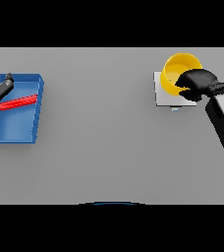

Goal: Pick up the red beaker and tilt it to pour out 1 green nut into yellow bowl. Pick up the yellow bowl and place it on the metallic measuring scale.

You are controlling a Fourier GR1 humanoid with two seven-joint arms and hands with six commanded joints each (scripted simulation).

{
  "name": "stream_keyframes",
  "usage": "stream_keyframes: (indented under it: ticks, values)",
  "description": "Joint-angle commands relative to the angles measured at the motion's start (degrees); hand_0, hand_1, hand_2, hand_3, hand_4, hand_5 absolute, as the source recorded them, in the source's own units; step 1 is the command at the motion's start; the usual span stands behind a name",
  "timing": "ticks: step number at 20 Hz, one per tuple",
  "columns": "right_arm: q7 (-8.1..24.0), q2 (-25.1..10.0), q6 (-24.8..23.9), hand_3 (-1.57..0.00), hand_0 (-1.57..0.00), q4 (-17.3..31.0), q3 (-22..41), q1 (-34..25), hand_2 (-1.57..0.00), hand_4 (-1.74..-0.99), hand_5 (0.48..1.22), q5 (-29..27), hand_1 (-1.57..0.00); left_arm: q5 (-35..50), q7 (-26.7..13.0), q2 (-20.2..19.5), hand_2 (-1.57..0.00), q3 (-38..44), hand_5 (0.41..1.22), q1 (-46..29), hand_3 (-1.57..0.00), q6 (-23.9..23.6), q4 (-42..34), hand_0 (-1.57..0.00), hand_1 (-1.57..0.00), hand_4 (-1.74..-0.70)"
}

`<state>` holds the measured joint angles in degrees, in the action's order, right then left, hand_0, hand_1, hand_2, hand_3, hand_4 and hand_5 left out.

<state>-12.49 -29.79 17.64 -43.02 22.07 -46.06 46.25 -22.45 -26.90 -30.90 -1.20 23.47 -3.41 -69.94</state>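
The right hand (198,84) curls its fingers round the yellow bowl (179,73) on the scale (162,94) (far right worktop edge); the left hand (1,89), fingers straight, hovers over the blue tray (16,129) holding the red beaker (18,103)

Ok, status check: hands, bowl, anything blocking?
Right hand curled on yellow bowl, bowl over the scale. Left hand over blue tray, fingers unclear. Nothing blocking.

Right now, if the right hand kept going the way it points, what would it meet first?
The right hand points left and is already on the yellow bowl, which sits over the scale. Beyond it, the table looks free.
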Motion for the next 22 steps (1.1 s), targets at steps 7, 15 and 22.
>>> stream_keyframes:
  ticks: [7,15,22]
  values:
    - [-1.08,1.09,-0.60,-1.10,-1.49,2.70,-0.47,-0.87,-1.45,-1.737,1.221,-0.13,-1.48,-0.63,0.51,0.42,0.00,-0.68,0.671,0.21,0.00,-0.10,1.09,0.00,0.00,-0.72]
    - [-1.86,0.72,1.37,-0.51,-0.32,1.72,1.59,-1.35,-0.38,-1.560,0.909,1.66,-0.29,-0.79,0.23,0.86,0.00,-0.53,0.662,2.64,0.00,-0.50,3.19,0.00,0.00,-0.72]
    - [-3.00,1.09,0.11,-0.27,-0.07,3.52,1.18,-1.46,-0.08,-1.523,0.798,1.58,-0.06,-0.56,1.12,0.40,0.00,-0.15,0.664,1.75,0.00,-0.55,3.32,0.00,0.00,-0.72]
